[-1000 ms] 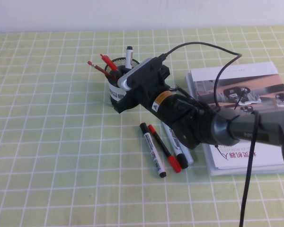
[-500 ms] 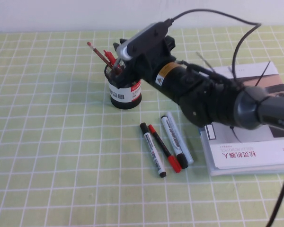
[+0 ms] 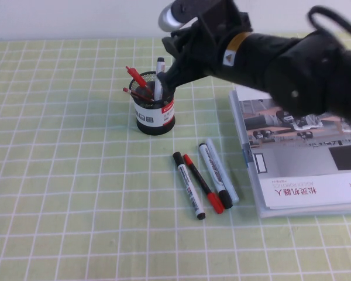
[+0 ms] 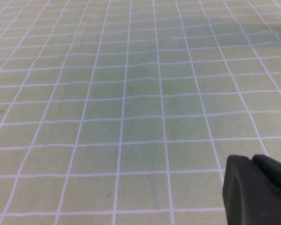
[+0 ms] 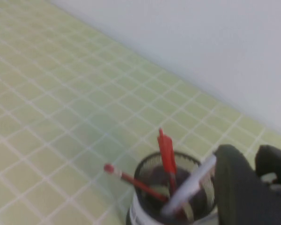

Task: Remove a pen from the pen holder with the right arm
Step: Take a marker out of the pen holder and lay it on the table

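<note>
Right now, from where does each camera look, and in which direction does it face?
High view: raised on the robot's side, angled down at the table; the right gripper hangs beside the white pen in the pen holder.
Left wrist view: on the left arm, facing the table; the left gripper partly shows.
Right wrist view: on the right arm, looking into the pen holder; the right gripper shows.
High and right wrist views share: pen holder, red pens, white pen.

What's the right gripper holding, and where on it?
Cannot tell: right gripper sits at the upper end of the white pen, above the pen holder. Left gripper hovers over the mat.
</note>
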